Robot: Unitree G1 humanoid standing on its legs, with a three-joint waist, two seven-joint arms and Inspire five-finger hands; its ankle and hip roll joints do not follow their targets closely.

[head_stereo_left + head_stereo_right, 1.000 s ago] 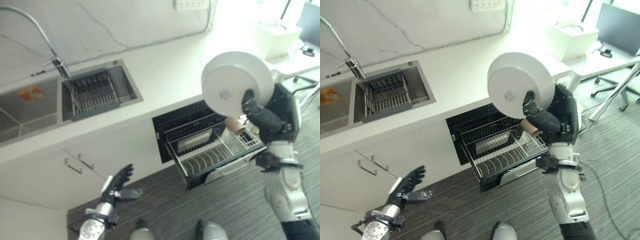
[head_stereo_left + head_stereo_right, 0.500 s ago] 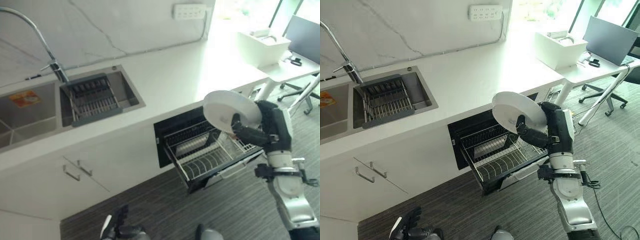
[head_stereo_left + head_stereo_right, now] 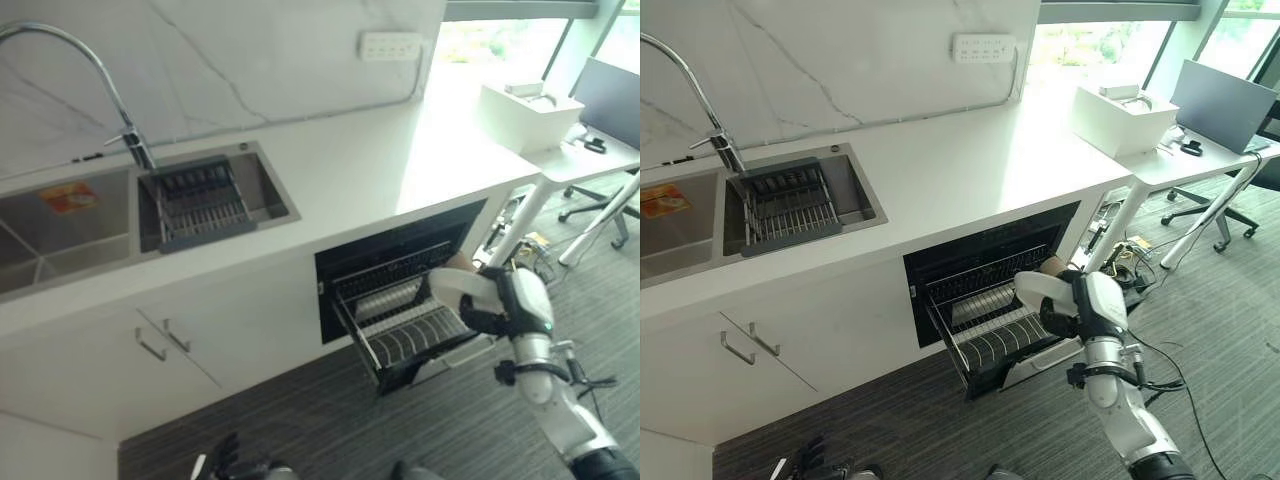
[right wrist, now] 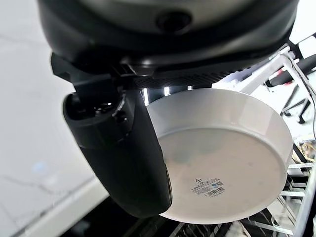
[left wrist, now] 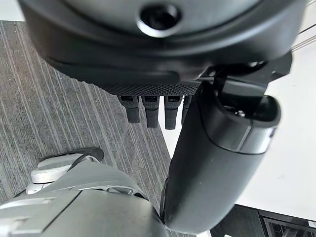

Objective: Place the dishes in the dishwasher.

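While the white dish was held low over the pulled-out dishwasher rack, the right hand was seen clamped on it, thumb across the underside and fingers hidden behind the rim. The dish was carried on edge, its base turned towards the wrist camera, at the right-hand end of the wire rack and just above it; whether it was touching the wires could not be judged.

For the step in hand to be done well, the dish would probably need to be kept on edge and lined up with a gap between the upright tines, then lowered straight down until it was borne by the wires before the grasp was let go. A release made too high or at a slant was judged likely to leave the dish rattling or lying across the tines.

The left hand was seen down near the floor, fingers straight and relaxed, with nothing held. A brownish cup-like object was glimpsed just behind the dish at the back of the rack; it was judged the nearest thing to be knocked. The dishwasher opening sat under the white counter, whose edge overhung the rack. A sink with a dark drying basket and tap lay well apart to the left, and a desk and office chair stood to the right.
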